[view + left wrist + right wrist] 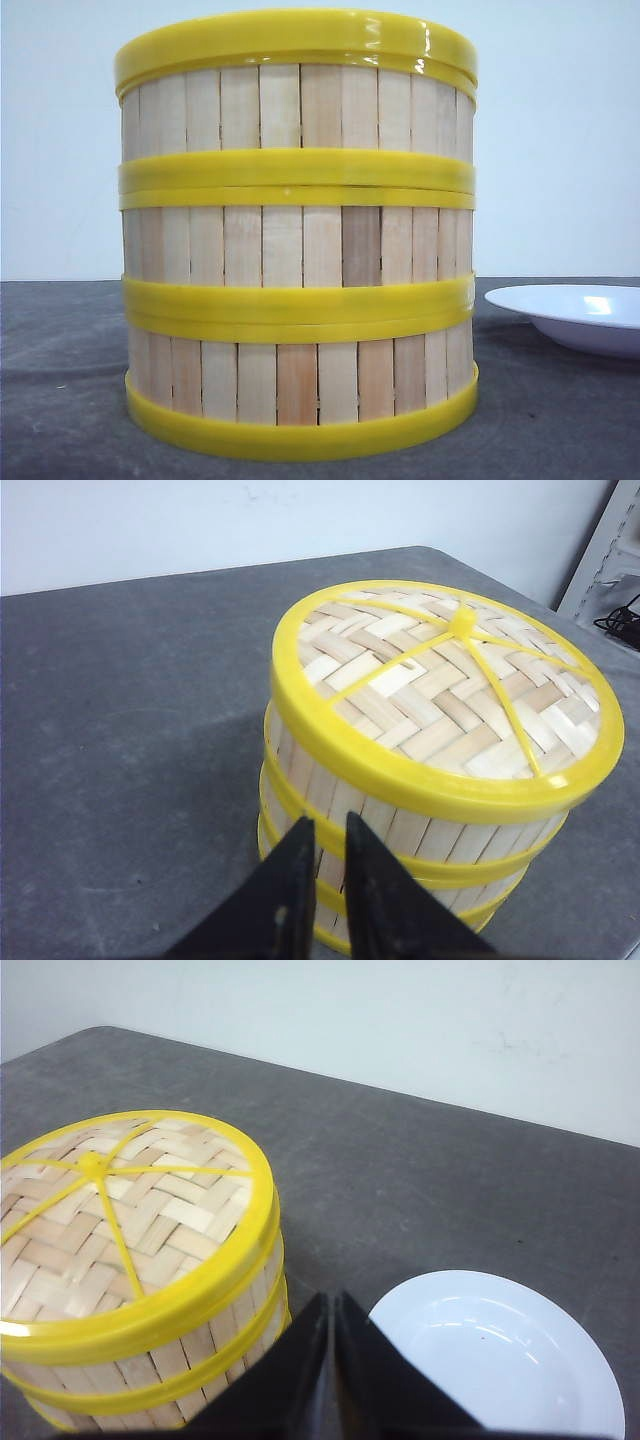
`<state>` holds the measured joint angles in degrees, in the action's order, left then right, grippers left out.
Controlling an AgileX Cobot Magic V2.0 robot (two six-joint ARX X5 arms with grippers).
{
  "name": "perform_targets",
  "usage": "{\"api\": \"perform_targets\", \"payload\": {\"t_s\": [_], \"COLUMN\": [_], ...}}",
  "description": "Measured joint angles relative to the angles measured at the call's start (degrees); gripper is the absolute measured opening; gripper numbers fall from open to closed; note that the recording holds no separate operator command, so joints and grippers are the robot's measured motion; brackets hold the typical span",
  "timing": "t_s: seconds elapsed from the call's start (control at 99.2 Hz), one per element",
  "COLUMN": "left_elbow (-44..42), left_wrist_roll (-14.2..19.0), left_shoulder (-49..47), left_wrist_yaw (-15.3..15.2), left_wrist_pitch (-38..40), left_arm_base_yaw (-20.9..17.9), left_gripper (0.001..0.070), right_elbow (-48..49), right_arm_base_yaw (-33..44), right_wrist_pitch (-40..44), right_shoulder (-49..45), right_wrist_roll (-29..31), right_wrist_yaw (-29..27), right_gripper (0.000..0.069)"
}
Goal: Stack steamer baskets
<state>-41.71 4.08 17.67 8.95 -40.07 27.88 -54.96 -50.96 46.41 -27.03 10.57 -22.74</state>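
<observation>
Three steamer baskets stand stacked in one column on the grey table: the bottom one (296,382), the middle one (296,246) and the top one (296,108). A woven lid (450,680) with a yellow rim and knob caps the stack. My left gripper (328,823) hovers beside the stack's wall (400,830), apart from it, its fingers nearly together with only a slim gap and nothing between them. On the stack's other side, between the baskets (190,1350) and the plate, my right gripper (330,1298) is shut and empty. Neither gripper shows in the front view.
A white plate (580,312) lies on the table to the right of the stack; the right wrist view shows the plate (500,1355) close by the right fingers. A pale wall stands behind the table. A shelf with cables (620,590) is at the far edge.
</observation>
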Motion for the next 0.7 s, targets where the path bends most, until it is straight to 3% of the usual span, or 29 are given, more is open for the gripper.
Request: {"api": "perform_targets", "payload": {"t_s": [0.272, 0.444, 0.696], "left_elbow": [0.0, 0.0, 1.33], "left_wrist_roll": [-0.13, -4.61, -7.69], "left_shoulder": [0.0, 0.0, -0.24], "left_wrist_yaw": [-0.02, -0.68, -1.42], "left_wrist_pitch": [0.0, 1.55, 7.54], "left_arm_base_yaw": [0.0, -0.44, -9.46], "left_gripper": [0.0027, 0.0027, 0.0027], "right_elbow": [0.0, 0.0, 0.0], "right_arm_base_yaw": [0.0, 0.0, 0.0], "right_wrist_pitch": [0.02, 0.0, 0.0], "right_shoulder": [0.0, 0.0, 0.0], "right_wrist_roll": [0.0, 0.0, 0.0], "right_wrist_yaw": [0.0, 0.0, 0.0], "right_gripper": [0.0006, 0.0006, 0.0006]}}
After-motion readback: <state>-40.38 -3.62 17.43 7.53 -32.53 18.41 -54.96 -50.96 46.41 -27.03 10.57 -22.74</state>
